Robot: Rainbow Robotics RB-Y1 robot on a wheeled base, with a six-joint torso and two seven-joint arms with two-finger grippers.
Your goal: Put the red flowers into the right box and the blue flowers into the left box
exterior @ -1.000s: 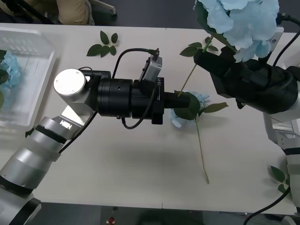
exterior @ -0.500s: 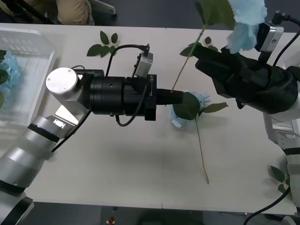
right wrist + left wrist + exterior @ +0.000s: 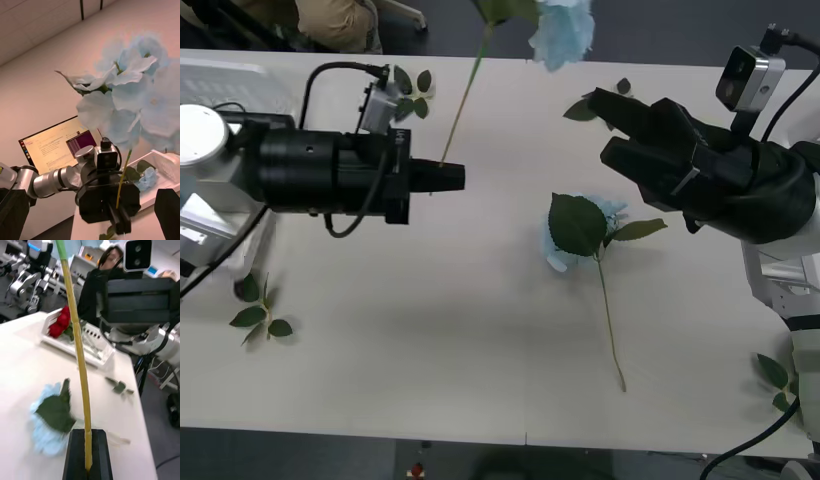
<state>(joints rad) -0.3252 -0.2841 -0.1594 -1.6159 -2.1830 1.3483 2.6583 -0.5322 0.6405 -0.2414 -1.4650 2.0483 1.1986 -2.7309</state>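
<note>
We found no text, label, brand or number that could be read. Behind the black left gripper (image 3: 119,221), a lit flat computer monitor (image 3: 56,144) carried rows of writing and a purple window, but we could make out no word.

My black left gripper (image 3: 452,177) pinches a yellow-green stem (image 3: 79,363) topped pale sky-blue; beyond it I see red flowers (image 3: 60,324) in a white box (image 3: 93,352), cream tabletop (image 3: 430,330) beneath.
</note>
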